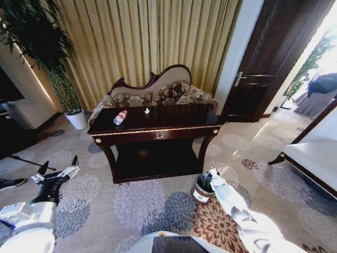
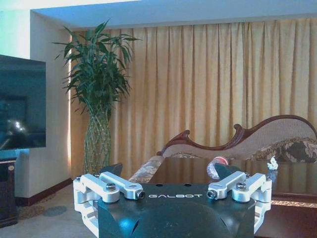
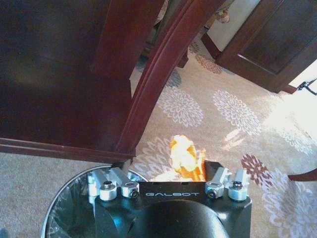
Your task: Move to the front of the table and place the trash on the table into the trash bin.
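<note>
The table [image 1: 158, 134] stands in the middle of the head view, in front of a floral sofa [image 1: 158, 95] and gold curtains [image 1: 152, 37]. On its dark glossy tabletop a clear plastic bottle [image 1: 120, 117] with a red label lies on its side toward the robot's left end, and a small crumpled white scrap [image 1: 147, 111] sits near the middle, apart from the bottle. The left wrist view shows both at a shallow angle: the bottle [image 2: 216, 167] lying on the tabletop and the white scrap [image 2: 272, 162] farther along it.

The trash bin [image 1: 202, 190] stands on the patterned carpet [image 1: 142, 203] just beside the table's front leg on the robot's right. The right gripper [image 1: 213, 176] hangs directly over the bin's mouth. In the right wrist view it [image 3: 185, 166] is letting go of an orange scrap [image 3: 185, 156], which stands up between the fingers, with the bin's black liner [image 3: 74, 208] below and the table's curved leg [image 3: 153, 84] close by.

The left gripper [image 1: 59, 166] is held out above table height on the robot's left, well apart from the table. Its fingers are spread wide and hold nothing, seen also in the left wrist view [image 2: 171, 171]. A potted plant [image 1: 52, 63] stands in the corner by the curtains.
</note>
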Robot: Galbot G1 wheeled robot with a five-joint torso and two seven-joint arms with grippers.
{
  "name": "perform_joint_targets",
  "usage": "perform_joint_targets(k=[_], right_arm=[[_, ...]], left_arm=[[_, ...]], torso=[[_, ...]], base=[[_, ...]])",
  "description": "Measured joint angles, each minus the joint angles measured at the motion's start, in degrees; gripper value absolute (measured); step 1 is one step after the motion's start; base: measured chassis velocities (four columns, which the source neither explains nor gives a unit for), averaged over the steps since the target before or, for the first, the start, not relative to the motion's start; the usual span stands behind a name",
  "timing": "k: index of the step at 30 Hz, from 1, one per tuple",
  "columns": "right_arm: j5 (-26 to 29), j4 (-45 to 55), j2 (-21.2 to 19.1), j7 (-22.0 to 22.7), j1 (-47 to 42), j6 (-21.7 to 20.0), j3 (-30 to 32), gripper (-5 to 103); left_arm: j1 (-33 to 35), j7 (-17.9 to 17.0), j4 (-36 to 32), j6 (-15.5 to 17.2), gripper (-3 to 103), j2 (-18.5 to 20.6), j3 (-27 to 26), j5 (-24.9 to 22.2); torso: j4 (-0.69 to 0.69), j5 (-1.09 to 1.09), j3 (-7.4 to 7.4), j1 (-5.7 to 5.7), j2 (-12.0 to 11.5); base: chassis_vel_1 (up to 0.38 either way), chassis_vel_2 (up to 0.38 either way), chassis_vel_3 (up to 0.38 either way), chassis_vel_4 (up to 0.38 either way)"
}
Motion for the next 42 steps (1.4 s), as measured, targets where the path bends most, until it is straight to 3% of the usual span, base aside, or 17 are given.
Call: perform_joint_targets(k=[3, 7, 33, 36, 38, 42], right_arm=[[0.14, 1.09, -0.32, 0.0, -1.03, -0.11, 0.19, 94], [0.22, 2.3, -0.56, 0.0, -1.94, -0.19, 0.23, 100], [0.89, 5.34, 1.1, 0.0, -4.28, -0.33, 0.66, 100], [3.73, 8.29, 0.83, 0.0, -5.13, -0.34, 0.86, 100], [10.86, 16.59, 0.05, 0.01, -7.28, -0.45, 2.06, 100], [16.9, 26.62, -1.62, 0.01, -10.29, -3.03, 3.39, 100]], left_arm=[[0.0, 0.04, 0.0, -0.02, 100, -0.1, 0.01, 0.02], [-0.08, 0.05, -0.21, -0.03, 100, -0.07, 0.12, 0.03], [-0.24, 0.09, -0.54, -0.03, 100, -0.73, 0.92, 0.44], [-0.3, 0.09, -0.5, -0.03, 100, -0.8, 0.93, 0.44], [-0.48, 0.1, -0.38, -0.02, 100, -0.78, 0.96, 0.44], [-0.61, 0.1, -0.22, -0.01, 100, -0.7, 0.96, 0.42]], torso=[[0.0, 0.0, 0.0, 0.0, 0.0], [0.0, 0.0, 0.0, 0.0, 0.0], [0.0, 0.0, 0.0, 0.0, 0.0], [0.0, 0.0, 0.0, 0.0, 0.0], [0.02, 0.0, 0.0, 0.0, 0.0], [0.02, 0.03, 0.0, 0.0, 0.0]], base=[[0.0, 0.0, 0.0, 0.0], [0.0, 0.0, 0.0, 0.0], [0.0, 0.0, 0.0, 0.0], [0.0, 0.0, 0.0, 0.0], [0.0, 0.0, 0.0, 0.0], [0.0, 0.0, 0.0, 0.0]])
